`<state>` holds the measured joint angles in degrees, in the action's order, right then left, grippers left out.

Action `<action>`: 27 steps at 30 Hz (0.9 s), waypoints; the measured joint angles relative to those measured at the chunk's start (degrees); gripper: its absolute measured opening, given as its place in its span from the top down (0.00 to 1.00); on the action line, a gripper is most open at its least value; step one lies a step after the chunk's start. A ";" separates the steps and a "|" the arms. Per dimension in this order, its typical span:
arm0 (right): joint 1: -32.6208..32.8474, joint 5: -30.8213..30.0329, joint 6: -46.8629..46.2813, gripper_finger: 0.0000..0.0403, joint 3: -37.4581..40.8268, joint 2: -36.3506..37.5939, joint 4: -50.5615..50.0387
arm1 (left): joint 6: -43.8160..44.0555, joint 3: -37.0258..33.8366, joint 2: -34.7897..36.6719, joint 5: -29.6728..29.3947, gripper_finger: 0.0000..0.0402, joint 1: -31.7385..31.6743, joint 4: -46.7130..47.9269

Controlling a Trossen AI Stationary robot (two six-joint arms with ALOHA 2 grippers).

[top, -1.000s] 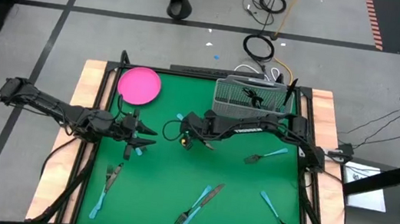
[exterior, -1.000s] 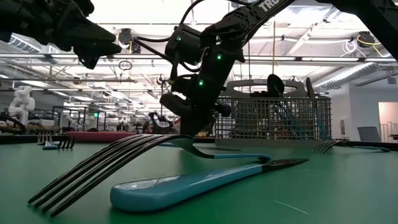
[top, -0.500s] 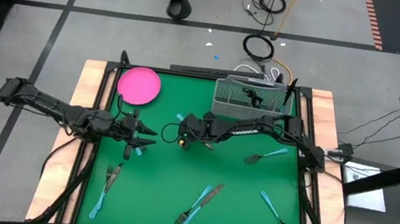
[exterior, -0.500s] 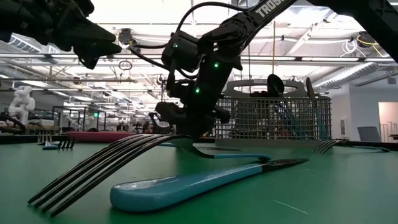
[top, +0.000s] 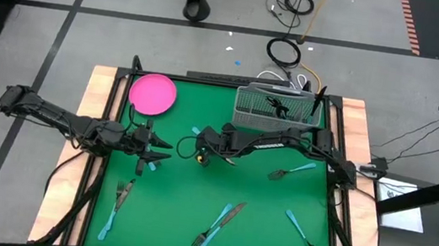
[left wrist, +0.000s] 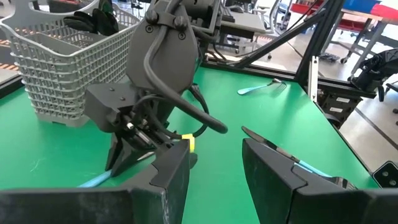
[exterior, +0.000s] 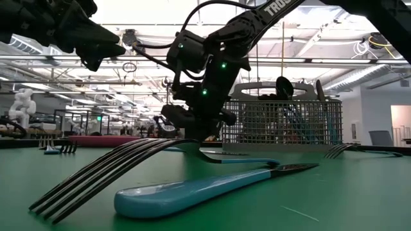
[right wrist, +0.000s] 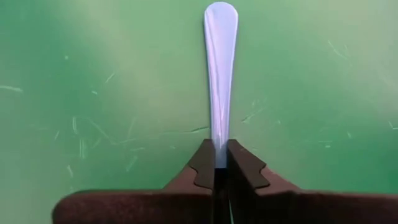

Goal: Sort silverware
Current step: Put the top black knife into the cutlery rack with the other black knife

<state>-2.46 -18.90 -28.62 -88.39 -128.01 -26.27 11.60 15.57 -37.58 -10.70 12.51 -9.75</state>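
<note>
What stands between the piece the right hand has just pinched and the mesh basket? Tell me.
Nothing visible. The right hand is shut on a blue-handled piece of silverware near the table's middle. From above, only bare green mat lies between it and the wire basket. The left hand waits on the opposite side.

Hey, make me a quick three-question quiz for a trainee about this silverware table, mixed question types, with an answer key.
1. True or false: the right gripper is shut on a blue utensil handle.
2. Multiple choice: the pink plate sits at which part of the green table in the high view? A) far left corner B) near right corner C) centre
3. Short answer: what does the wire basket already hold?

Key
1. True: the fingers are pinched together on the handle's end.
2. A.
3. A few dark-headed utensils standing upright; their exact kinds are too small to tell.
</note>
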 joint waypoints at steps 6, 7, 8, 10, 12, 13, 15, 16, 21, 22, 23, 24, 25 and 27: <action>0.14 0.78 1.95 1.00 0.46 2.81 -1.46 | 0.00 0.00 -0.01 0.00 0.63 0.00 0.01; 0.17 0.59 2.33 1.00 0.49 3.33 -1.83 | 0.00 0.00 -0.01 -0.01 0.63 0.00 0.01; 0.17 0.64 2.44 0.99 0.49 3.82 -1.82 | 0.00 0.00 -0.01 0.00 0.63 0.00 0.01; 0.20 0.61 2.86 0.99 0.48 4.55 -1.46 | -0.02 0.00 -0.01 0.00 0.63 0.00 0.03; 0.28 0.24 2.99 0.99 0.47 4.97 -1.35 | -0.02 0.00 0.00 0.00 0.63 0.00 0.03; 0.32 0.16 3.01 0.99 0.47 5.04 -1.28 | -0.02 0.00 0.00 0.00 0.63 0.00 0.17; 0.33 -0.09 3.19 0.99 0.45 5.14 -0.96 | 0.00 0.00 -0.01 0.00 0.63 0.00 0.19; 0.33 -0.06 3.15 0.99 0.43 5.14 -1.02 | 0.00 0.00 -0.01 0.00 0.63 0.00 0.19; 0.35 -0.10 1.83 1.00 0.40 5.22 -1.87 | 0.00 0.00 0.00 0.00 0.63 0.00 0.19; 0.35 -0.12 1.77 1.00 0.39 5.25 -1.90 | -0.01 0.00 0.00 0.00 0.63 -0.01 0.19; 0.38 -0.15 1.80 1.00 0.36 5.25 -1.93 | -0.02 0.00 -0.01 0.00 0.63 0.00 0.19; 0.50 -0.20 1.86 1.00 0.35 5.25 -2.02 | -0.02 0.00 0.00 0.00 0.63 0.00 0.19; 0.62 -0.28 2.01 0.99 0.34 5.25 -2.18 | -0.02 0.00 -0.01 -0.01 0.63 -0.01 0.23; 1.01 -1.10 2.40 0.97 0.32 5.25 -2.23 | 0.00 0.00 -0.01 -0.23 0.63 0.00 1.04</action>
<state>-1.45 -20.00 -26.21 -88.07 -122.76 -28.49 11.60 15.57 -37.58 -10.93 12.51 -8.72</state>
